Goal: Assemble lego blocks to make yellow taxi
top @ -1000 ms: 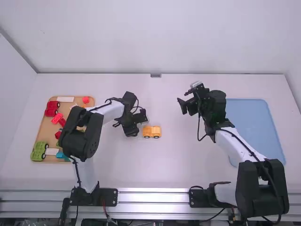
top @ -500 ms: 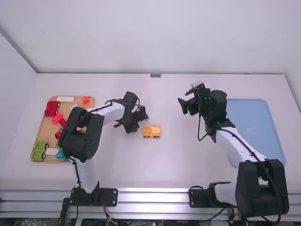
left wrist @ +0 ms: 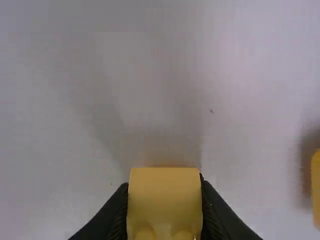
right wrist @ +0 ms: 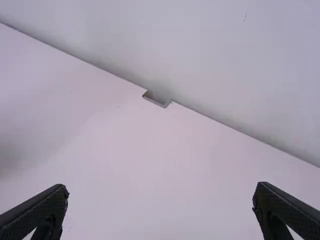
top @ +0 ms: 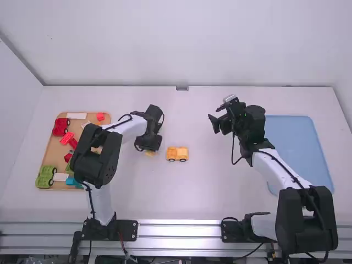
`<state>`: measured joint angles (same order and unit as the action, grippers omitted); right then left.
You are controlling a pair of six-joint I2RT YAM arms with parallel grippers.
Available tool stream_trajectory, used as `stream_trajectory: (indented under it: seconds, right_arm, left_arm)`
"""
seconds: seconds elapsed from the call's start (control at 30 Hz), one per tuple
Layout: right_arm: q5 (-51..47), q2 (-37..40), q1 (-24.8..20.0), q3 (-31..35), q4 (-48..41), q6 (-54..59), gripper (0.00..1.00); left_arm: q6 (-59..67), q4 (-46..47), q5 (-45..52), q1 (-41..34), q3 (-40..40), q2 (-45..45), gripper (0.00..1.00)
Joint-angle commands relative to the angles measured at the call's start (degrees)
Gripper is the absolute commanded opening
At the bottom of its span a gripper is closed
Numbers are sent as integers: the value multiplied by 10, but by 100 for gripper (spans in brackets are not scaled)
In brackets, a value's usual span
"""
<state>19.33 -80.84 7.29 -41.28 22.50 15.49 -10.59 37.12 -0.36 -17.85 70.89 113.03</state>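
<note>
Nearest, well off to the left of the yellow toy car (top: 177,154) and a little nearer than it, a green wheeled piece (top: 45,179), a pale flat block (top: 60,177) and a blue block (top: 71,181) lay at the near end of a wooden tray (top: 53,148). A blue tray (top: 297,143), partly behind the right arm, lay well to the right of the car.

The car itself stood on its wheels on the white table (top: 192,192). Just to its left, with a small gap between, was a yellow block (top: 150,153) in the left gripper (top: 148,149). The fingers had closed up against two opposite sides of that block, and two rounded studs showed on it. Whether the block touched the table could not be told.

Farther off than the car and well to its left, red blocks (top: 66,138) and a red wheeled piece (top: 59,127) lay in the wooden tray. Beyond the car and to its right, the right gripper (top: 213,116) hung wide open, with nothing between its fingers. Farther still to the car's left, a small red block (top: 100,116) and another pale block (top: 76,115) lay near the tray's far end.
</note>
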Motion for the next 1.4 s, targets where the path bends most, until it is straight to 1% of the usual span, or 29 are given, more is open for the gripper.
stream_trajectory:
  seconds: [0.0, 0.03, 0.1, 0.13, 0.23, 0.27, 0.33, 0.43, 0.5, 0.83, 1.07, 1.17, 1.2, 1.23, 1.27, 1.3, 1.33, 1.37]
  right_arm:
    - [3, 6, 3, 1, 1, 0, 99]
    - [3, 6, 3, 1, 1, 0, 98]
    - [4, 6, 3, 1, -2, 0, 99]
    - [3, 6, 3, 1, -2, 0, 99]
    - [3, 6, 3, 1, -2, 0, 99]
    - [3, 6, 3, 1, -2, 0, 99]
    - [4, 6, 2, 1, -2, 0, 99]
    - [4, 6, 3, 1, -2, 0, 98]
    - [3, 6, 3, 1, -4, 0, 99]
    - [3, 6, 2, 1, -6, 0, 99]
    - [4, 6, 2, 1, -6, 0, 99]
    - [3, 6, 2, 1, -6, 0, 99]
    - [4, 6, 3, 1, -6, 0, 99]
    - [4, 6, 3, 1, -6, 0, 99]
    - [4, 6, 2, 1, -6, 0, 99]
    - [4, 6, 2, 1, -6, 0, 99]
    - [3, 6, 3, 1, -6, 0, 99]
    - [3, 6, 3, 1, -6, 0, 99]
  left_arm:
    - [-238, -3, -13, -2, 3, 5, 2]
    - [-256, -5, -12, -2, 3, 5, 2]
    - [-436, -11, -6, -2, -2, 5, 2]
    - [-461, -9, -3, -2, -2, 5, 2]
    - [-624, -8, 19, -2, -8, 5, 2]
    - [-624, -8, 19, -2, -8, 5, 2]
    - [-732, -12, 33, -2, -13, 5, 2]
    - [-843, -10, 30, -2, -14, 5, 2]
    - [-887, -3, 24, -2, -14, 5, 2]
    - [-983, 11, 10, -2, -14, 5, 2]
    - [-993, 26, 9, -2, -14, 5, 3]
    - [-994, 25, 10, -2, -14, 5, 5]
    - [-996, 26, 12, -2, -14, 5, 9]
    - [-996, 26, 13, -2, -14, 5, 10]
    - [-996, 28, 17, -2, -14, 5, 15]
    - [-996, 28, 21, -2, -14, 5, 22]
    - [-995, 28, 22, -2, -14, 5, 23]
    - [-995, 30, 26, -2, -14, 5, 35]
